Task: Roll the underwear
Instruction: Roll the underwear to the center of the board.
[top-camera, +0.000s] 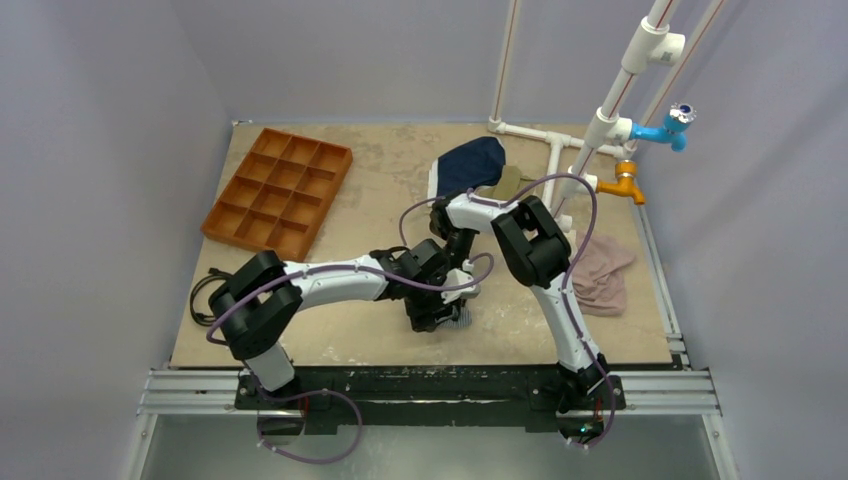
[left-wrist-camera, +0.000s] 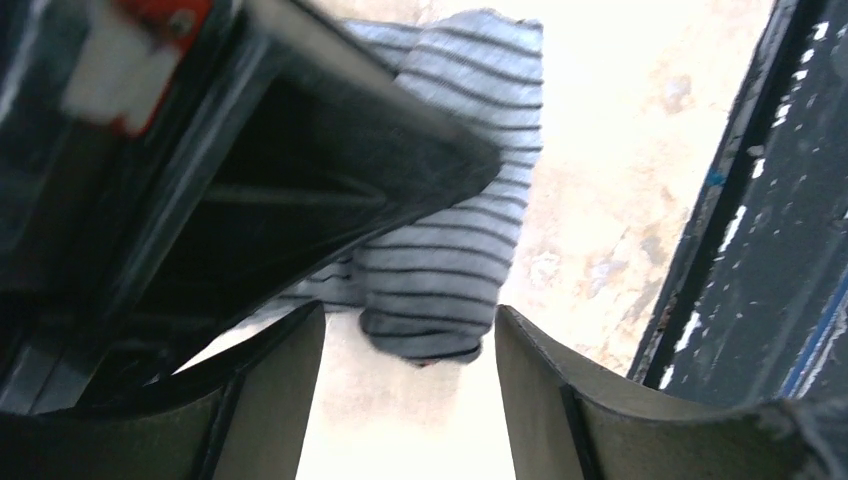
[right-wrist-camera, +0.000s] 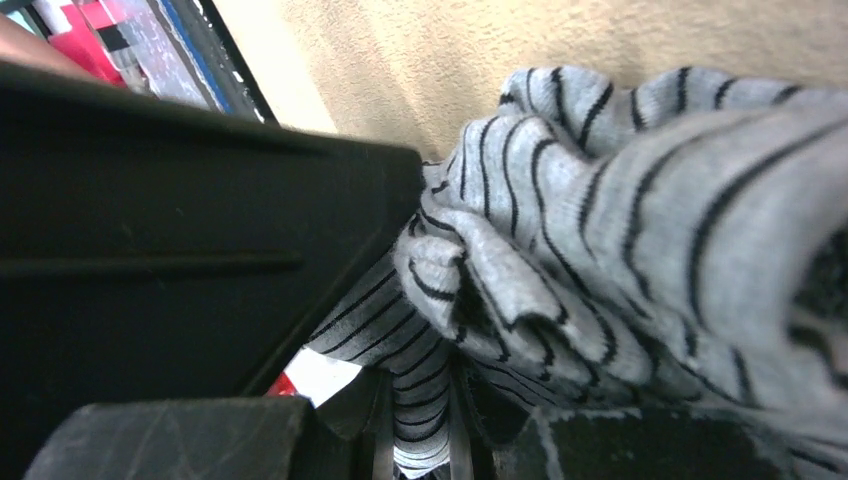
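I count one striped underwear (left-wrist-camera: 450, 250), bunched on the counter (top-camera: 330, 335) near its front edge. My right end effector (right-wrist-camera: 420, 440) is clamped on its folds. My left end effector (left-wrist-camera: 408, 325) stands spread around its end, gripping nothing. Three other pieces lie elsewhere: navy garment (top-camera: 470, 165), olive-tan garment (top-camera: 508, 182), pink cloth (top-camera: 603, 270).

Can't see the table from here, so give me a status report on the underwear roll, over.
Left gripper open, flanking one end of the underwear. Right gripper shut on it, cloth bunched. Grippers crowd each other; navy garment well apart.
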